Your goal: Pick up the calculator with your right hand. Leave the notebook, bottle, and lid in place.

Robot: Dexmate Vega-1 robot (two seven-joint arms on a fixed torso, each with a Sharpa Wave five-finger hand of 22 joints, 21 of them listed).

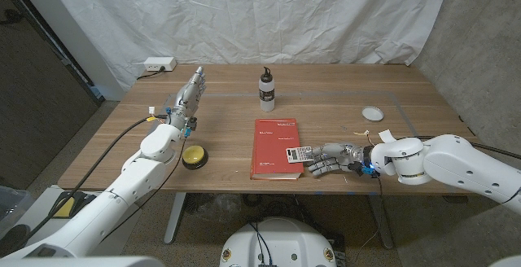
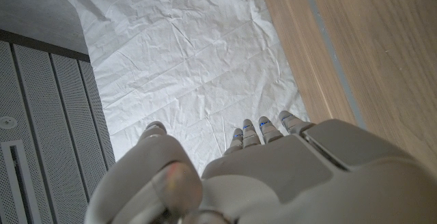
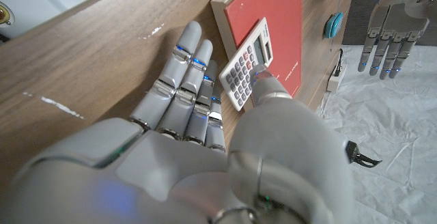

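Observation:
A small grey calculator lies at the near right corner of the red notebook, overhanging its edge. My right hand touches it, with the thumb on the keys and the fingers stretched along the table under the overhanging side. Farther back stands the white bottle with its black cap. To the right lies the white lid. My left hand is raised at the left with straight fingers and holds nothing.
A yellow button on a black base sits near the left forearm. A white box with a cable lies at the back left corner. A paper tag lies by my right wrist. White cloth hangs behind the table.

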